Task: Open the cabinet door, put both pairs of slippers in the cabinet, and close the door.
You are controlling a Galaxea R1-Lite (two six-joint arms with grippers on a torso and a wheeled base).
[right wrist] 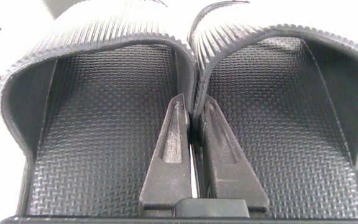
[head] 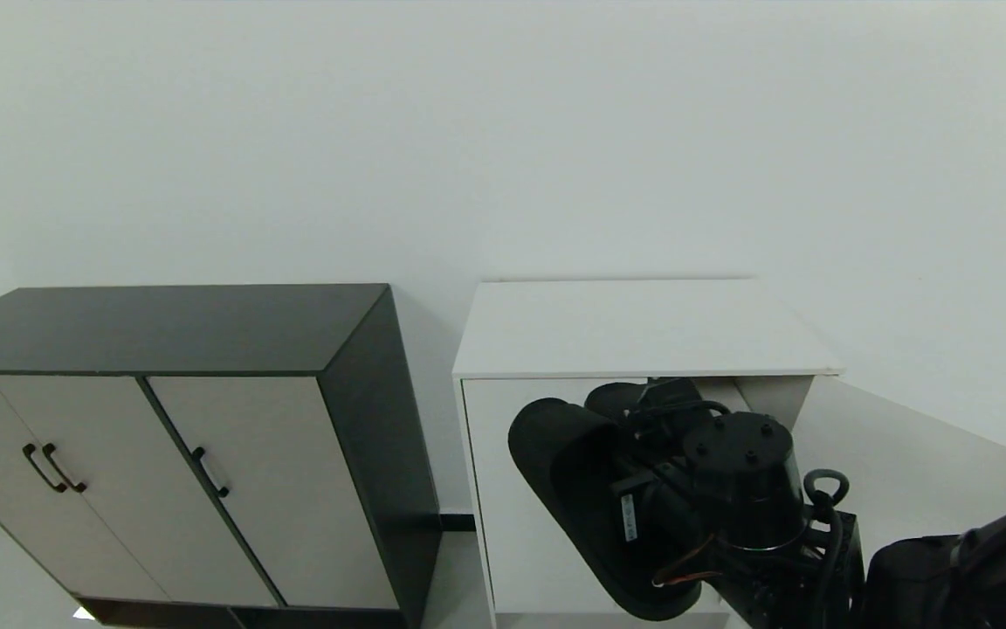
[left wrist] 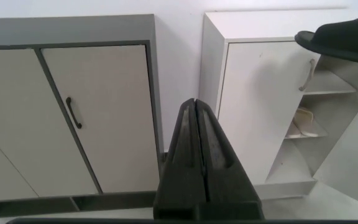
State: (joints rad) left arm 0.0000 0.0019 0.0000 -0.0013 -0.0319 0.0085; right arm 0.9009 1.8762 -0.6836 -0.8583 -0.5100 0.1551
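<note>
My right gripper [right wrist: 193, 111] pinches 2 black slippers [right wrist: 104, 143] by their adjoining walls, so both enter the open white cabinet [head: 634, 328] together. My left gripper [left wrist: 196, 124] has its fingers pressed together, empty.

White cabinet [head: 634, 328]: free passage is left at 3 o'clock of the closed door [head: 490, 515]; one shelf [left wrist: 321, 134] is occupied by pale slippers [left wrist: 303, 123].

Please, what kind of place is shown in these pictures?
Probably an indoor room arranged like a home entryway: a white shoe cabinet stands open with light slippers inside, a dark-topped cabinet beside it, both against a plain wall.
</note>
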